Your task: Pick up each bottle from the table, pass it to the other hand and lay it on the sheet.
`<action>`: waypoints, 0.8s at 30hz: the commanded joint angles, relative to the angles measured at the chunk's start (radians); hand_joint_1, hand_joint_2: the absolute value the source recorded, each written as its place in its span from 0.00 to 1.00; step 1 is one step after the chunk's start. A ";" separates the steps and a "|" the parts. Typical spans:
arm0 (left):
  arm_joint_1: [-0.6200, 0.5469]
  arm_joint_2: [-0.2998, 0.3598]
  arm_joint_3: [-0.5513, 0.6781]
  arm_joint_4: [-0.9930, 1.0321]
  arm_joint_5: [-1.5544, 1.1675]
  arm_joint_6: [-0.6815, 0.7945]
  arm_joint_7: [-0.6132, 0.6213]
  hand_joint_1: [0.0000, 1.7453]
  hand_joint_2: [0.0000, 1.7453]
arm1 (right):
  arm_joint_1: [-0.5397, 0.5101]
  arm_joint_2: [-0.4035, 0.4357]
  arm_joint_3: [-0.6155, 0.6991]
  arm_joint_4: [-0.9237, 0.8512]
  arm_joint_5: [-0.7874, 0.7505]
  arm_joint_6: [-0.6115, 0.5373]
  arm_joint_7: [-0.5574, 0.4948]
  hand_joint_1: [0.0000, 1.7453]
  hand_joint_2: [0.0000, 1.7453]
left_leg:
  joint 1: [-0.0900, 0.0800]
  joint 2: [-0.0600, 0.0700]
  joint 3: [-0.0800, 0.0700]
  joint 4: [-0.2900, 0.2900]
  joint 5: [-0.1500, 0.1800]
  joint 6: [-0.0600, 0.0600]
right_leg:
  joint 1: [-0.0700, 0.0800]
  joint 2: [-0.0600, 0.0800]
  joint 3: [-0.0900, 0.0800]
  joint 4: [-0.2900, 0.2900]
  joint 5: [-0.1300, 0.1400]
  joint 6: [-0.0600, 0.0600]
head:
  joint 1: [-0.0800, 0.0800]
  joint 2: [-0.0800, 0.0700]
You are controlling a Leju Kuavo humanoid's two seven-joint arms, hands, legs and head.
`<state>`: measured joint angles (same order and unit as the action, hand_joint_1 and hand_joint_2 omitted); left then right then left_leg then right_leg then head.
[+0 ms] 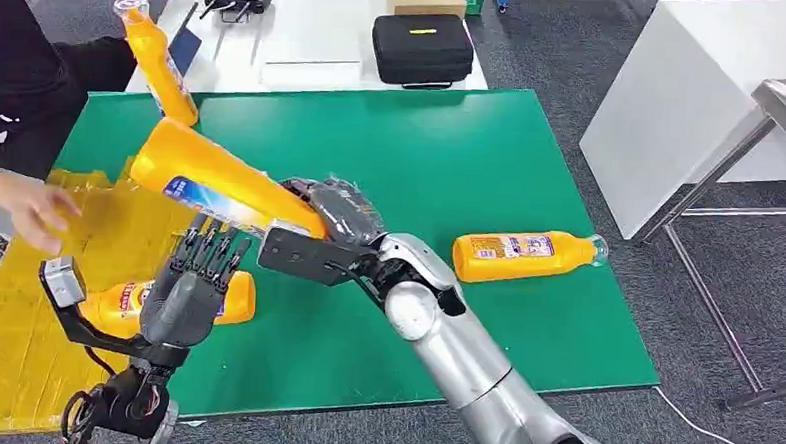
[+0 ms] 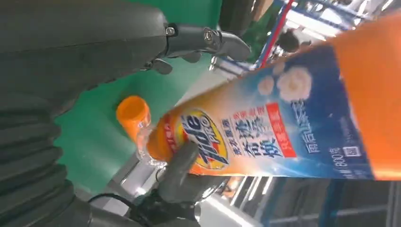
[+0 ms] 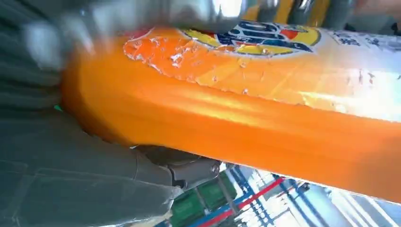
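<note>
While my right hand (image 1: 334, 214) clasps the neck end of the raised bottle (image 1: 220, 184), its fingers wrapped around the narrow part, the wide base points up and away over the edge of the yellow sheet (image 1: 23, 346); I judge this tilt serves the handover, presenting the labelled body to the receiving side. My left hand (image 1: 191, 283) stands just under that body with fingers extended upward and apart, their tips close to the label, holding nothing that I can confirm; the left wrist view shows a thumb (image 2: 177, 168) lying against the label near the Tide logo, yet no closed grasp. A second bottle (image 1: 180, 303) lies on its side at the sheet's border, behind the left hand, apparently already delivered. A third bottle (image 1: 528, 256) lies on the green mat (image 1: 472, 155), well apart from the sheet on the far side of my right arm, awaiting pickup. Beyond the sheet a person's hand (image 1: 29, 211) hovers over its yellow surface, and a fourth bottle (image 1: 156, 57) stands tilted past the mat's far corner; who holds it I cannot tell
</note>
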<state>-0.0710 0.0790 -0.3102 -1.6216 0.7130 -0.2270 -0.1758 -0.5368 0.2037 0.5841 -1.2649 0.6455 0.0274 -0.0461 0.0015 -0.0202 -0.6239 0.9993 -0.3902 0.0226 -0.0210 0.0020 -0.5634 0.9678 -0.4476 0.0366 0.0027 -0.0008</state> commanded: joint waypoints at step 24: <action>-0.099 -0.109 0.035 0.009 -0.122 0.098 0.027 0.00 1.00 | -0.018 0.113 0.366 0.544 -0.019 0.020 0.007 1.00 1.00 | 0.002 0.002 0.003 -0.001 -0.001 -0.001 | 0.002 0.000 0.002 -0.002 0.000 -0.005 | -0.001 0.000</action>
<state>-0.0662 0.0267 -0.2716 -1.5896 0.6149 -0.1313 -0.1511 -0.5929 0.3342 0.7820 -0.8709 0.6172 0.0038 -0.0385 0.0015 -0.0132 -0.6251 0.9994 -0.3903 0.0225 -0.0211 0.0077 -0.5686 0.9678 -0.4460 0.0340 0.0016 -0.0008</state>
